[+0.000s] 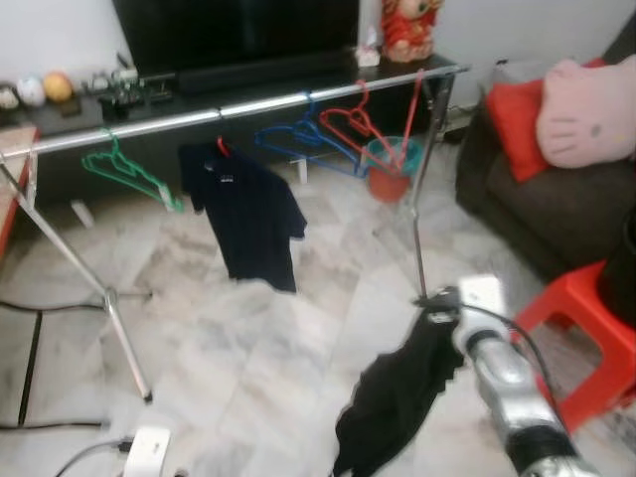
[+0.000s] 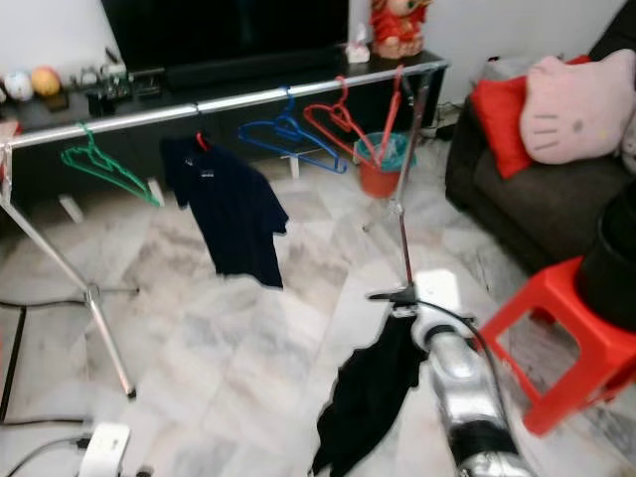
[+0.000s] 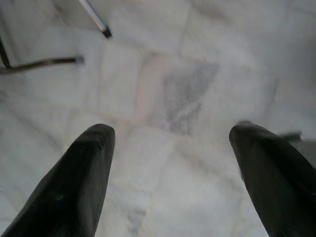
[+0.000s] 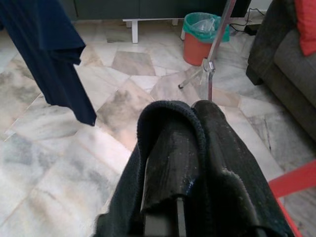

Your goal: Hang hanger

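A silver clothes rail (image 1: 199, 114) spans the room in front of a dark TV bench. On it hang a green hanger (image 1: 129, 171), a navy shirt (image 1: 248, 214), a blue hanger (image 1: 303, 139) and red hangers (image 1: 353, 124). My right gripper (image 1: 437, 303) is low at the front right, near the rack's right pole, shut on a black garment (image 1: 397, 397) that droops toward the floor. In the right wrist view the black cloth (image 4: 173, 148) wraps over the fingers. My left gripper (image 3: 170, 136) is open above bare marble floor, holding nothing.
The rack's left legs (image 1: 99, 288) splay over the floor. An orange bin (image 1: 390, 169) stands behind the right pole. A dark sofa (image 1: 566, 209) with cushions and a red stool (image 1: 586, 318) are on the right. The white box (image 1: 147, 452) and cable at the front left are part of my left gripper.
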Controlling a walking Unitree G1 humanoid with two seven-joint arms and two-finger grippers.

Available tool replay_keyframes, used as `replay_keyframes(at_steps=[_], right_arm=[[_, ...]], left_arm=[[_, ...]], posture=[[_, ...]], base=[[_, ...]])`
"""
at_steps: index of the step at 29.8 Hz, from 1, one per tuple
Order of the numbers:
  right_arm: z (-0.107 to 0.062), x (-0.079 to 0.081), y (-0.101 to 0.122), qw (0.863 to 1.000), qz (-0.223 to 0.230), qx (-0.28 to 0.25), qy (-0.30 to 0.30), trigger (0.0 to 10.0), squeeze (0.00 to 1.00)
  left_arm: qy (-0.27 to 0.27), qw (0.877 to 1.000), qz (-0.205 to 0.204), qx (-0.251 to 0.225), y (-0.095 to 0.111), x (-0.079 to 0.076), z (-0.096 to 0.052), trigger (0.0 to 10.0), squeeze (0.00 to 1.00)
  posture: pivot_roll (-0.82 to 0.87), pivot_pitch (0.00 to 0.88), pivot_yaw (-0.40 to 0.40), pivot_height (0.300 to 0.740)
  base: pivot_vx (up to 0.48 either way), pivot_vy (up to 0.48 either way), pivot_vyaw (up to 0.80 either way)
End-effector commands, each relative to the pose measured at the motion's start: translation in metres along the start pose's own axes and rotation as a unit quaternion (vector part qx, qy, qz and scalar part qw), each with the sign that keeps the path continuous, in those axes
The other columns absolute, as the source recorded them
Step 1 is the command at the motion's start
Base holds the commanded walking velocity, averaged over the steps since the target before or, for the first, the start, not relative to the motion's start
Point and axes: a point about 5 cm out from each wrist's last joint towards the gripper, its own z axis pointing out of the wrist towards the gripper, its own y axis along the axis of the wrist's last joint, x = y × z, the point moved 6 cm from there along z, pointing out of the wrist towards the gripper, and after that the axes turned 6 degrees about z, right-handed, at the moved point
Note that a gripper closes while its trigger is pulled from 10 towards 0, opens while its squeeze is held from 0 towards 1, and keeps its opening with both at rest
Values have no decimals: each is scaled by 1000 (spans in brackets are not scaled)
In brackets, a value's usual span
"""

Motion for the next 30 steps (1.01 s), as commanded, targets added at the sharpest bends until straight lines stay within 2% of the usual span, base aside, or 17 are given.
replay_keyframes(at_steps=[1, 15, 26, 28, 30], right_arm=[[-1, -12, 5, 1000, -14, -10, -13, 10000, 0], [0, -6, 6, 1000, -8, -11, 1, 10000, 0], [0, -8, 0, 1000, 0, -1, 0, 10000, 0], [0, -10, -4, 1000, 1, 4, -7, 10000, 0], [-2, -21, -13, 999, 2, 21, -36, 10000, 0]], left_arm=[[0, 1000, -10, 2, -1, -2, 0, 10000, 0], [-1, 1000, -6, -2, 1, -3, 0, 10000, 0], [-5, 1000, -6, 9, -4, -7, 0, 10000, 0], [-6, 1000, -5, 10, -5, -8, 0, 10000, 0], [-7, 1000, -6, 13, -7, -9, -1, 10000, 0]], posture=[[-19, 0, 38, 740], [-19, 0, 30, 740], [-17, 0, 23, 740], [-18, 0, 22, 740], [-16, 0, 20, 740]], base=[[266, 0, 463], [271, 0, 755], [272, 0, 0], [274, 0, 0], [274, 0, 0]])
